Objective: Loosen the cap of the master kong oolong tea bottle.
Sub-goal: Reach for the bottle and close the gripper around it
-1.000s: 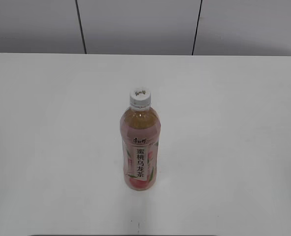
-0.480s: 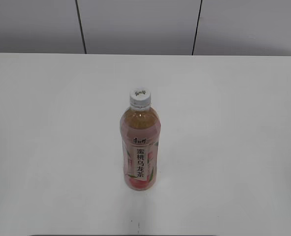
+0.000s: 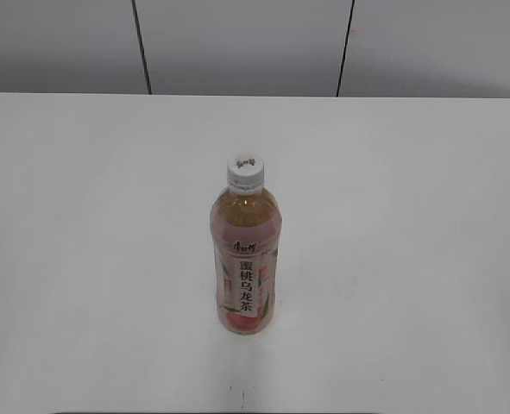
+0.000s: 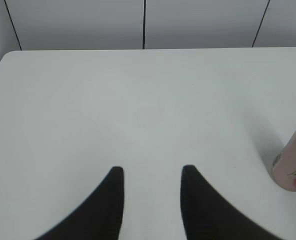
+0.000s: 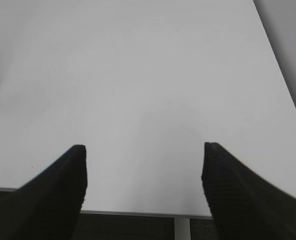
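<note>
We start at our left gripper (image 4: pixel 152 172): its two dark fingers are spread apart with bare white table (image 4: pixel 137 110) showing between them, and they grip nothing. It hovers above the tabletop, and the base of the master kong oolong tea bottle (image 4: pixel 292 167) sits off at the right edge of this wrist view, well apart from the fingers. Our right gripper (image 5: pixel 143 150) is spread wider still, empty, near the table's front edge; no bottle shows in its wrist view.

From the exterior view, neither arm is visible. The bottle (image 3: pixel 245 259) stands upright near the middle of the white table, amber tea showing above a pink peach label with a white strip of black Chinese characters facing us. The cap (image 3: pixel 244 170), white and ribbed with a small dark mark on top, is seated on the neck. Nothing else stands on the table near the bottle. Behind the table is a grey panelled wall (image 3: pixel 246 43) with dark vertical seams.
</note>
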You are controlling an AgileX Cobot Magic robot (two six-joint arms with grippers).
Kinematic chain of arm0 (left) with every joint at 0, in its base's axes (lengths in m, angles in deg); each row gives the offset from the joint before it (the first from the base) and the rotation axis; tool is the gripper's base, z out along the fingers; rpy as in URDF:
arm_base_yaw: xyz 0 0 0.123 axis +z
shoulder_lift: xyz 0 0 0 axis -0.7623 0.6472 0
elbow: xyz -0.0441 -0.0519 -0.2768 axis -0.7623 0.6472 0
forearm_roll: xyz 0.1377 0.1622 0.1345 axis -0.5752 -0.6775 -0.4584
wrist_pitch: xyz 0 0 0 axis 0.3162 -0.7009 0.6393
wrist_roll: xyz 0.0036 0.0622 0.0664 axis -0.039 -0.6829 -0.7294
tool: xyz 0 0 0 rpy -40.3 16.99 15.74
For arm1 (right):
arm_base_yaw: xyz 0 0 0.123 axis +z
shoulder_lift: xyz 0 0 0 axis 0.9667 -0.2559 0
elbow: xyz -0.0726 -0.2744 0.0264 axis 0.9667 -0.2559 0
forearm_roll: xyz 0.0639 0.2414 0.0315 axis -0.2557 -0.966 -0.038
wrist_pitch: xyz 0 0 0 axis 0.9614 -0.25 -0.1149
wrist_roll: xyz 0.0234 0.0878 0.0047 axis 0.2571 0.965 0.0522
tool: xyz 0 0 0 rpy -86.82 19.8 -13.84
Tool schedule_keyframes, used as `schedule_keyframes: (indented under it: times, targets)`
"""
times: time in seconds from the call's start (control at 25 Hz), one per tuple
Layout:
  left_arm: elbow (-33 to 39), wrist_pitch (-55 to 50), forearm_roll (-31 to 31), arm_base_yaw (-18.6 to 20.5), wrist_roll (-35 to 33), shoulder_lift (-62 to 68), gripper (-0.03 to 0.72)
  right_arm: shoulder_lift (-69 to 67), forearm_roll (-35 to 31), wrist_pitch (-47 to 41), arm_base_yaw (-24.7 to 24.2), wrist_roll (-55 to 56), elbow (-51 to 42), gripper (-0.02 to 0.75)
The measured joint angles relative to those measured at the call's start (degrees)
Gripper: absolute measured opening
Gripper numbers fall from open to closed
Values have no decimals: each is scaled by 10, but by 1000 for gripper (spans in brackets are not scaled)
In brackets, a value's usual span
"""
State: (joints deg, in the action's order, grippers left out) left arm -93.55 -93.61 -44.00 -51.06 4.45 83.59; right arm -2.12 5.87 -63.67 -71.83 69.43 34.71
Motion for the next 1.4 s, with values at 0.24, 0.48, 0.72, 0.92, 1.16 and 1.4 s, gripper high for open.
schedule_keyframes:
  times: [0.24, 0.48, 0.72, 0.92, 1.16, 1.4]
  targets:
    - [0, 1, 2, 0, 0, 0, 244, 0, 0, 0, 0, 0, 0, 543]
    - [-12, 87, 54, 0, 0, 0, 244, 0, 0, 0, 0, 0, 0, 543]
    - [-12, 215, 73, 0, 0, 49, 244, 0, 0, 0, 0, 0, 0, 543]
    - [-11, 296, 75, 0, 0, 170, 244, 0, 0, 0, 0, 0, 0, 543]
    - [-11, 448, 76, 0, 0, 327, 244, 0, 0, 0, 0, 0, 0, 543]
    - [-11, 616, 78, 0, 0, 477, 246, 0, 0, 0, 0, 0, 0, 543]
